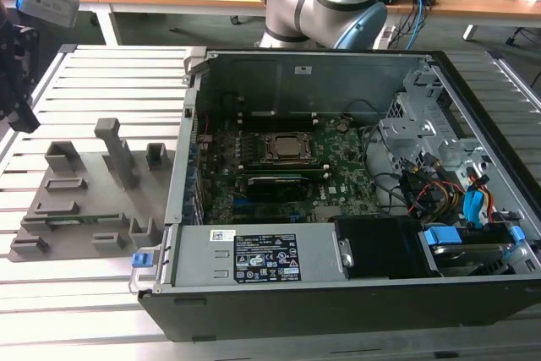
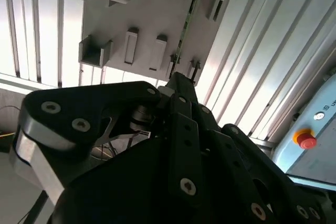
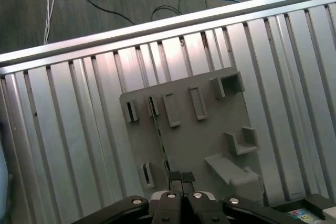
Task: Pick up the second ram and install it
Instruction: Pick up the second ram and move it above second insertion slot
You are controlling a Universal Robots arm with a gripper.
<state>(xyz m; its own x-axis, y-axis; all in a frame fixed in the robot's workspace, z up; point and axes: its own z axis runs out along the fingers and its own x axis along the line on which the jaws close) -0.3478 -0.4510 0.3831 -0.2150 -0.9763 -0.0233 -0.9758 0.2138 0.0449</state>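
Grey plastic holder tray (image 1: 100, 207) on slatted aluminium table (image 1: 84, 310), at the exterior view's left of the open computer case (image 1: 338, 303). Second ram (image 3: 160, 141): green stick, on edge in a tray slot. Gripper (image 3: 181, 177): above tray, fingertips pressed together, empty, clear of the ram.

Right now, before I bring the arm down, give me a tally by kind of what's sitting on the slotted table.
grey holder tray: 1
second ram, in that tray: 1
open computer case: 1
Total: 3
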